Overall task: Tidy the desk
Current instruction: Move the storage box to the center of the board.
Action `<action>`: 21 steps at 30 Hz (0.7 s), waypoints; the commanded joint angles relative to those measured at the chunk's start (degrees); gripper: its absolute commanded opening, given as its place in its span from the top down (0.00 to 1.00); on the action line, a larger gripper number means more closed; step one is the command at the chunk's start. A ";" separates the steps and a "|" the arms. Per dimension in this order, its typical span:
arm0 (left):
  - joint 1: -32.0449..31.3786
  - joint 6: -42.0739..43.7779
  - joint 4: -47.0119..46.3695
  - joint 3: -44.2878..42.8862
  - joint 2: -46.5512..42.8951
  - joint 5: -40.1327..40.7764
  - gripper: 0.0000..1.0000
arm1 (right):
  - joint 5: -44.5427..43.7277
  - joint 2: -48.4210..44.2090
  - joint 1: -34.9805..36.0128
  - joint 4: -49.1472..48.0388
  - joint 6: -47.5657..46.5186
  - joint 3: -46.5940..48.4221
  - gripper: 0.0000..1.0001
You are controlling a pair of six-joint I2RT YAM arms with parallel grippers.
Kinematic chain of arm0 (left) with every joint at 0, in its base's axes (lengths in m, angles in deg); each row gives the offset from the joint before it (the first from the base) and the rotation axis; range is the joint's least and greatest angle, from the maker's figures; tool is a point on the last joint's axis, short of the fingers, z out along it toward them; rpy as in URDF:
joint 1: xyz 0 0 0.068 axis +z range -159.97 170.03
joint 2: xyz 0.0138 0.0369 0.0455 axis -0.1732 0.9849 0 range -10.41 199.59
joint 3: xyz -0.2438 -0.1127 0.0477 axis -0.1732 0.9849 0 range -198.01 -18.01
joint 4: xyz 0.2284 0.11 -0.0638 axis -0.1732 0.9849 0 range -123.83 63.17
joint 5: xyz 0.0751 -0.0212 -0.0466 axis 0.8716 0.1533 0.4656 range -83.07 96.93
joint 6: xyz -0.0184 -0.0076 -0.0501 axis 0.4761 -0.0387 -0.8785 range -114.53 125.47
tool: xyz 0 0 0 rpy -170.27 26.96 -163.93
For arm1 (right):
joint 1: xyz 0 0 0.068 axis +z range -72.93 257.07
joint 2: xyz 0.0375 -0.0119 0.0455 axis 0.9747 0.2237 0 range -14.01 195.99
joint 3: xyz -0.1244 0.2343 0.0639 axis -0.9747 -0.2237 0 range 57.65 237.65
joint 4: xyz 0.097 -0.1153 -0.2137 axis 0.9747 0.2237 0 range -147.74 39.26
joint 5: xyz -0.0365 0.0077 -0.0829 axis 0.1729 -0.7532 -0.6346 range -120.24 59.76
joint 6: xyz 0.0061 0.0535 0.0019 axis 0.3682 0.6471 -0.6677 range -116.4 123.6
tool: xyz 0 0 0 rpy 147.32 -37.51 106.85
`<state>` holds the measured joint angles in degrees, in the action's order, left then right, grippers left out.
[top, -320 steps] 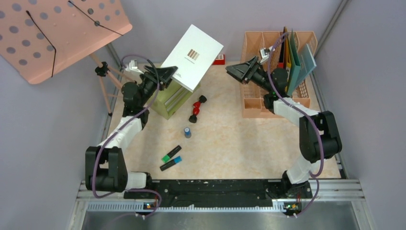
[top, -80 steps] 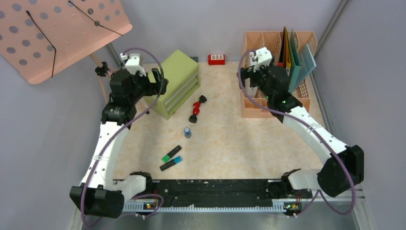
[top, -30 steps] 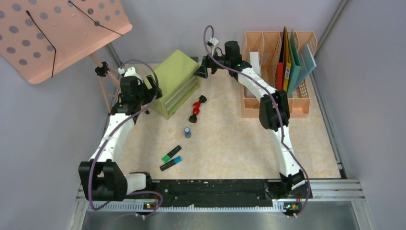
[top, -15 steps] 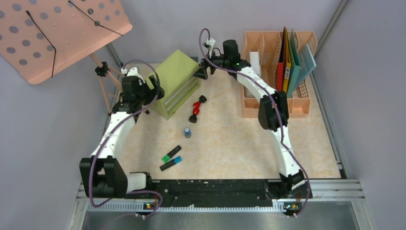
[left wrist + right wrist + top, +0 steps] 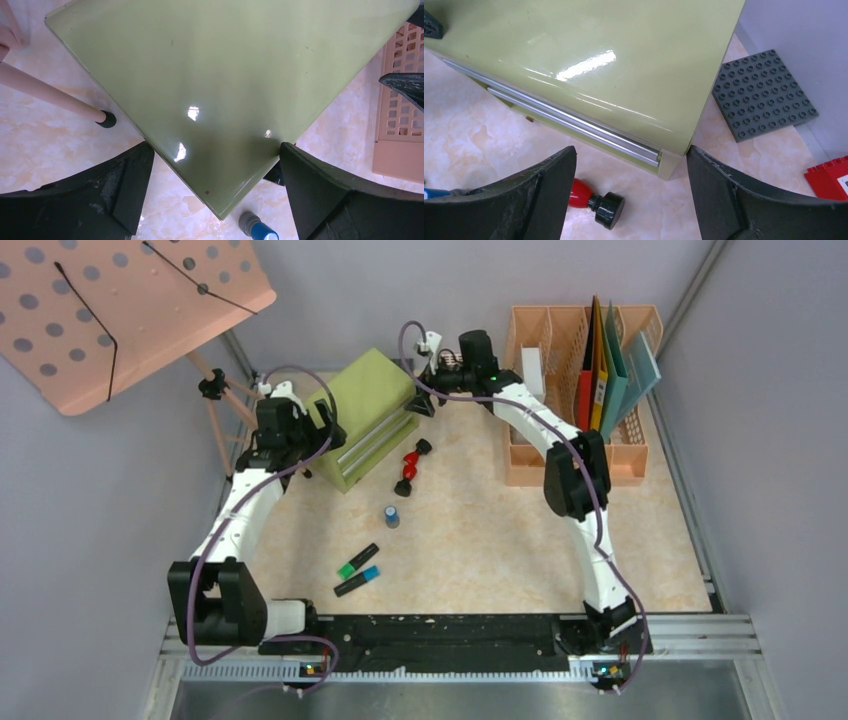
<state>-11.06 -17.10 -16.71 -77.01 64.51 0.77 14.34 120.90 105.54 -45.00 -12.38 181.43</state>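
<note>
The desk (image 5: 480, 540) is a beige marbled tabletop. A green drawer cabinet (image 5: 368, 410) stands askew at its back left. My left gripper (image 5: 322, 435) is open at the cabinet's left side; in the left wrist view its fingers (image 5: 125, 190) straddle the cabinet's near corner (image 5: 220, 210) with the tips against its edges. My right gripper (image 5: 425, 398) is open at the cabinet's back right corner. In the right wrist view its fingertips (image 5: 729, 195) flank the corner by the drawer handles (image 5: 574, 120), with nothing gripped.
A red and black piece (image 5: 408, 465), a blue-capped item (image 5: 392, 516) and two highlighters (image 5: 357, 570) lie mid-desk. A peach organizer (image 5: 530, 455) with folders stands back right. A grey baseplate (image 5: 764, 95) and red brick (image 5: 829, 177) lie behind the cabinet. A stand leg (image 5: 50, 92) is left of it.
The right gripper has come down and left onto the cabinet's back right corner. The left gripper has come down to the cabinet's left side.
</note>
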 commanded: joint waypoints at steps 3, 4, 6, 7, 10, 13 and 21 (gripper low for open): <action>-1.61 1.21 -1.70 -2.17 0.87 -3.88 0.01 | 9.60 -8.54 7.80 5.47 -1.06 -6.73 0.23; -1.83 1.28 -1.66 -2.17 0.92 -4.07 0.02 | 9.52 -9.48 7.89 5.34 -1.05 -7.55 0.24; -2.43 1.38 -1.46 -2.17 1.07 -4.54 0.02 | 9.10 -10.99 7.97 4.97 -0.90 -9.25 0.24; -2.77 1.39 -1.40 -2.08 1.11 -4.64 0.01 | 8.92 -11.69 8.06 4.85 -0.89 -10.36 0.24; -3.83 1.53 -1.11 -2.08 0.94 -5.26 0.02 | 8.67 -14.05 8.14 4.01 -0.53 -13.25 0.25; -4.89 2.08 -0.60 -2.17 0.67 -5.27 0.02 | 8.40 -16.26 8.35 2.87 -0.16 -16.28 0.25; -6.92 1.78 0.03 -1.65 -0.79 -5.49 0.02 | 6.56 -20.01 8.62 1.26 0.99 -20.59 0.25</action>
<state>-13.20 -16.90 -14.94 -77.91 64.33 2.54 8.05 106.41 106.70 -45.03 -14.20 162.11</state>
